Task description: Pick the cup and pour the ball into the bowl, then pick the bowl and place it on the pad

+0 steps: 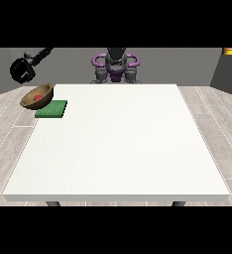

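Brown bowl (37, 96) with red ball (37, 97) inside, tilted at surface (118, 144) far-left corner, overlapping green pad (52, 109). Hand at view's left (22, 70) raised off-surface; finger state indeterminable.

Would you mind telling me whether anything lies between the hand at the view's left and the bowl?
Nothing: in the front view, the hand hangs above and left of the bowl, with only background between.

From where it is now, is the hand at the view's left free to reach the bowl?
Probably yes. That hand hangs just above and left of the bowl, with nothing between them. The bowl sits tilted, overlapping the pad's far-left edge.
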